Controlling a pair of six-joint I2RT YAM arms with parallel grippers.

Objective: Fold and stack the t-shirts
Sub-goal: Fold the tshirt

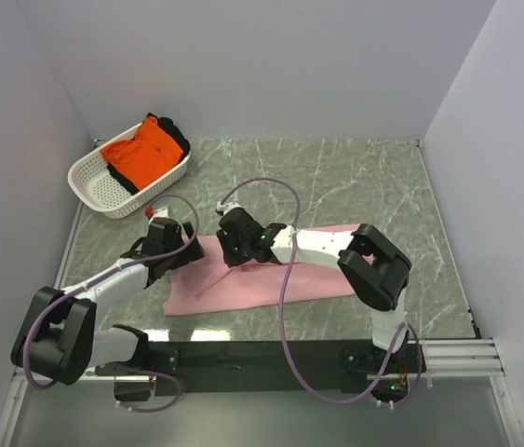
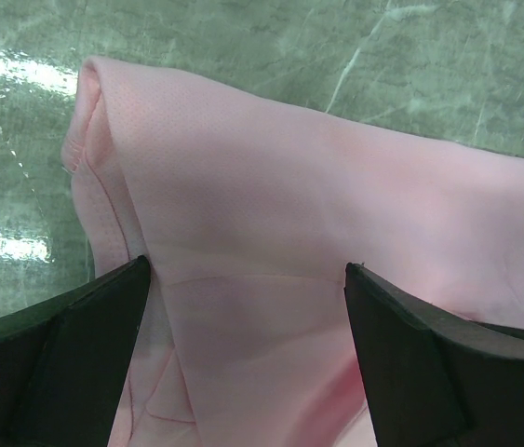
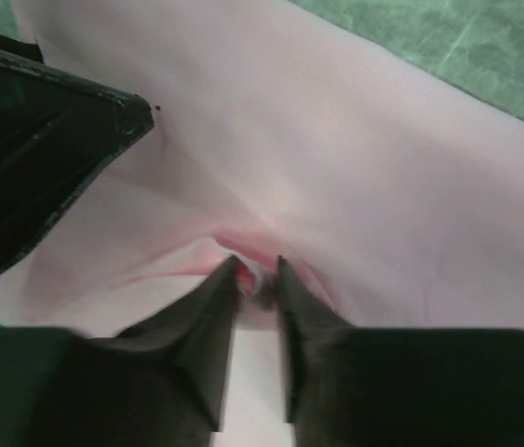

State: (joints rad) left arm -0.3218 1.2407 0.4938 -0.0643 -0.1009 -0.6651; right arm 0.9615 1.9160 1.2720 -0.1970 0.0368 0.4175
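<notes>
Numbering two: pink t-shirt [image 1: 262, 284], orange t-shirt [image 1: 145, 154]

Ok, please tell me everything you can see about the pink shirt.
The pink shirt is plain, soft fabric, lying partly folded and wide across the marble table between the arms. Its left end is doubled over, with a seam showing. The right gripper seems to pinch a small raised fold; the open left gripper hangs over the left end.

Basket [image 1: 92, 182]: white perforated plastic, far-left corner of the table.
Table [image 1: 355, 177]: green marble-look top, pale veins.
Walls [image 1: 271, 65]: plain, pale.
</notes>
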